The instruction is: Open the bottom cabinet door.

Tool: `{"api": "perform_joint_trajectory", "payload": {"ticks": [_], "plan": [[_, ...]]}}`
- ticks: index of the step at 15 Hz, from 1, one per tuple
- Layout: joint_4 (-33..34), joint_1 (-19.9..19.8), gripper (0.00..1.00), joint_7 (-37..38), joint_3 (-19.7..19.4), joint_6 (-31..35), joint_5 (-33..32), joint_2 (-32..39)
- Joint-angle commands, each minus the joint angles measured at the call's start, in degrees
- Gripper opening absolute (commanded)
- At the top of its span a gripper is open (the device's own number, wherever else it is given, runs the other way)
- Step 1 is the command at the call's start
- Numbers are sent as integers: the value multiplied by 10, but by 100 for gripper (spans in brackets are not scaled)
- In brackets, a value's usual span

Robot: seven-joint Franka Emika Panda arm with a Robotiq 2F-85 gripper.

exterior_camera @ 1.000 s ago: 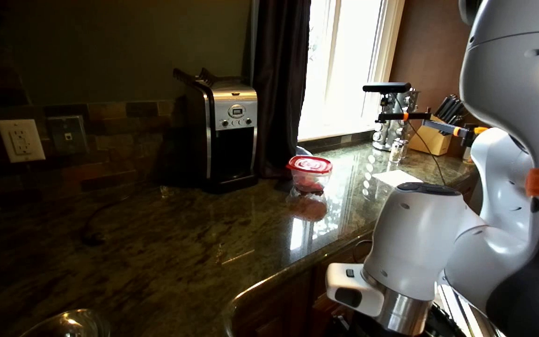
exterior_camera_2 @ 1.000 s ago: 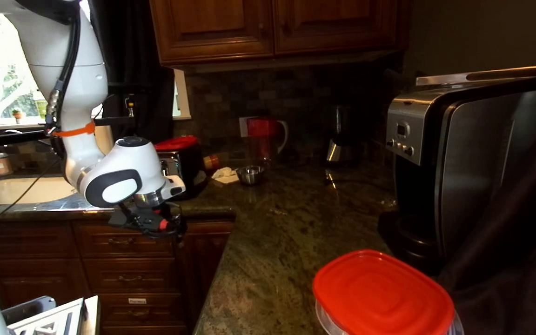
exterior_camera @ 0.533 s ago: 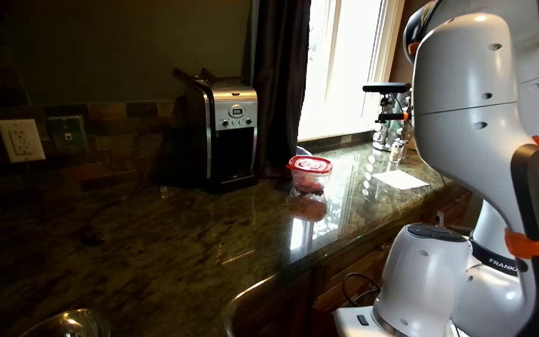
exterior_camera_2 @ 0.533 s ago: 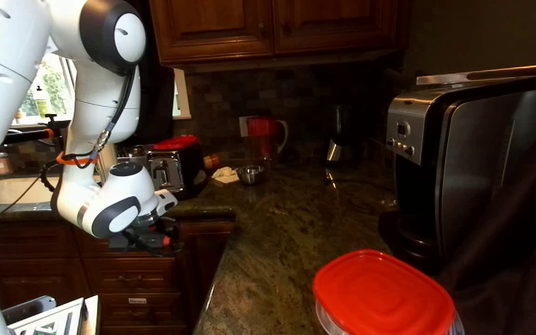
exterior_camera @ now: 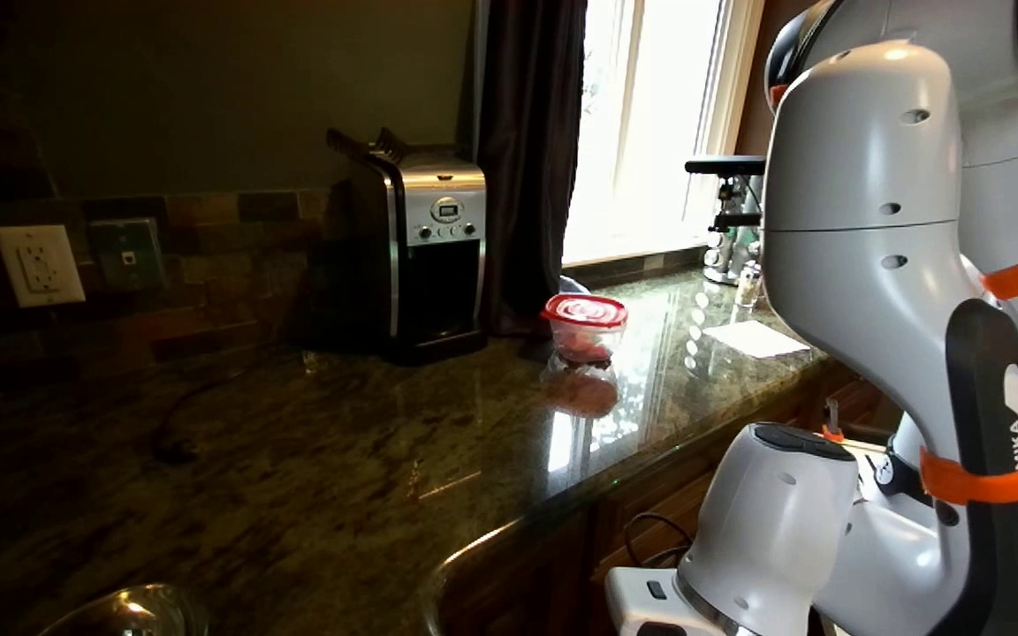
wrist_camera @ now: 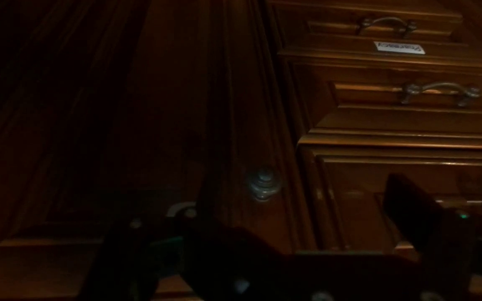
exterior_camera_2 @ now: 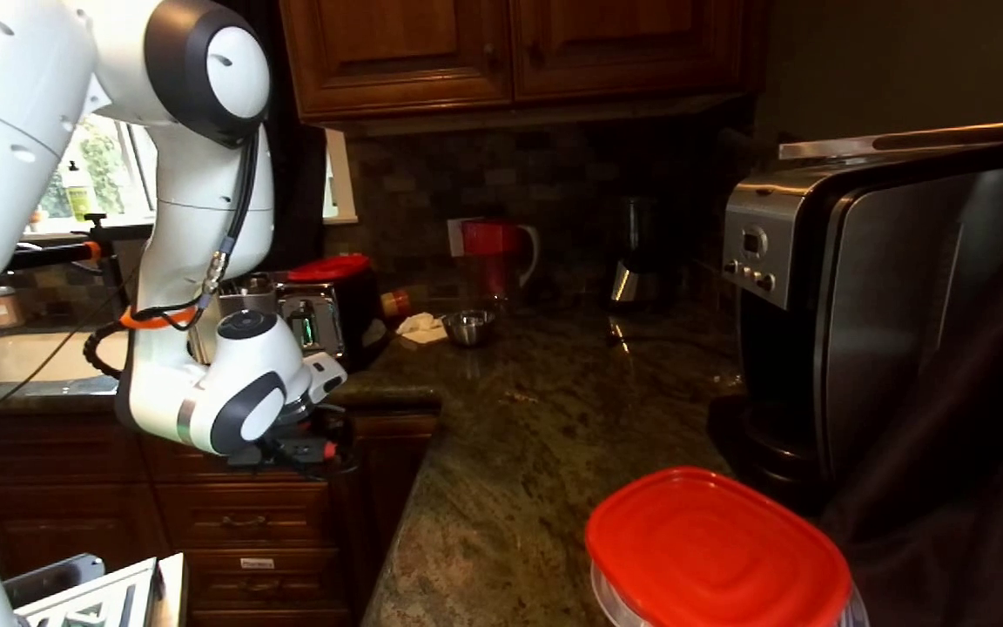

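Note:
The bottom cabinet door [wrist_camera: 174,104] is dark wood with a round metal knob [wrist_camera: 264,183] near its edge, seen in the wrist view. It appears closed. In an exterior view the corner cabinet front [exterior_camera_2: 393,448] shows just below the counter edge. My gripper [wrist_camera: 308,188] is open and empty. In the wrist view the knob appears between the fingers, closer to the left one. They look apart from it; the exact distance cannot be told. In an exterior view my gripper [exterior_camera_2: 314,457] hangs below counter height, in front of the cabinets. The fingertips are too dark there to make out.
Drawers with curved handles [wrist_camera: 439,88] and a "Pharmacy" label [wrist_camera: 399,47] adjoin the door. The granite counter [exterior_camera_2: 501,453] overhangs the cabinets. A toaster [exterior_camera_2: 314,322], a metal bowl [exterior_camera_2: 469,327], a red-lidded container [exterior_camera_2: 719,549] and a coffee maker [exterior_camera: 438,256] stand on it.
The arm's elbow has swung over and the whole arm has changed pose. My hand first went lower, then in the last half second shifted slightly toward the corner cabinet.

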Motion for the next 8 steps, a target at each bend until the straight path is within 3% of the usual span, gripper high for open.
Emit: {"api": "perform_joint_trajectory", "payload": {"ticks": [1, 6, 8], "plan": [[46, 38, 100, 23, -45, 24, -19, 46], [97, 42, 100, 34, -54, 5, -43, 85], [112, 34, 92, 42, -49, 3, -58, 98]]}}
